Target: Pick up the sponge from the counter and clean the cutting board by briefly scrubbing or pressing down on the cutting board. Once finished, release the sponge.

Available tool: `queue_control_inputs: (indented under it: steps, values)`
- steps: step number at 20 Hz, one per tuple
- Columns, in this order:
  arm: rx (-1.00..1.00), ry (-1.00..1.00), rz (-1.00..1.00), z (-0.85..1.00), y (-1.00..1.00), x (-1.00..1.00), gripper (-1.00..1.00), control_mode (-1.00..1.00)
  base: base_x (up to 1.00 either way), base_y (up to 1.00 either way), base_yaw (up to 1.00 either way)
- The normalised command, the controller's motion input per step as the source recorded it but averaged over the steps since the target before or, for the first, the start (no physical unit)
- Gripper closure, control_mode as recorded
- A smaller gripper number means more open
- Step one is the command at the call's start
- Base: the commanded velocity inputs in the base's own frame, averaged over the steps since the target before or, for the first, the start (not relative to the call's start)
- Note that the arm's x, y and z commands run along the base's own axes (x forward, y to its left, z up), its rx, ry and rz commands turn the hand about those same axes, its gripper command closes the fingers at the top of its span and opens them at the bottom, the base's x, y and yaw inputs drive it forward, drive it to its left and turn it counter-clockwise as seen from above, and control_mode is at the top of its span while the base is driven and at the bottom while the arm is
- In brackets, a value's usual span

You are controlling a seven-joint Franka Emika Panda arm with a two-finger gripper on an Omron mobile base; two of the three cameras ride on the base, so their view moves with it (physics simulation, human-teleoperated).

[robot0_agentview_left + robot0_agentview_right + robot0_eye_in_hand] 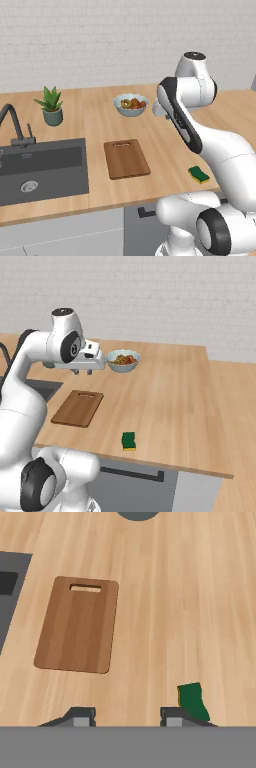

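Claw [82, 372] hangs high with nothing in its grasp, its fingers well apart, poised for descent; below and right of it lies the small yellow-and-green rectangular sponge [192, 701] on the light wood-grain table [190, 612], apart from the darker-brown wooden cutting board [78, 625].

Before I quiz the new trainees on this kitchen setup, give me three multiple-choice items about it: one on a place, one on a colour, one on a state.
1. Where does the small yellow sponge with the dark green scrub layer lie?
A. in the sink
B. on the light-brown wooden counter near its front edge
C. on the board

2. What colour is the pot of the small spiky plant?
A. grey-green
B. red
C. white

3. How is the flat darker-brown wooden cutting board?
A. propped against the wall
B. hanging over the counter edge
C. lying flat with nothing on it

Answers: 1 B, the sponge rests on the counter near its front edge, apart from the board; 2 A, the left base view shows a grey-green pot; 3 C, its whole top is bare in the hand view.
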Motion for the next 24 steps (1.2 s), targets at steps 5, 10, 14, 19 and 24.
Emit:
queue_control_inputs:
  steps: [5,10,14,19,24]
  values:
    - [0.03,0.0,0.0,-0.24,-0.63,-0.07,-1.0,-1.0,0.0,0.0,0.0]
    - [-0.09,0.0,0.07,-0.8,-1.0,-0.46,-1.0,-1.0,0.0,0.0,0.0]
    - [-0.01,0.0,0.15,-0.71,-0.82,-0.36,-1.0,-1.0,0.0,0.0,0.0]
    - [0.0,0.0,0.0,-0.46,-0.21,-0.05,-1.0,-1.0,0.0,0.0,0.0]
    - [0.0,0.03,-0.02,-0.47,-0.01,0.09,-1.0,-1.0,0.0,0.0,0.0]
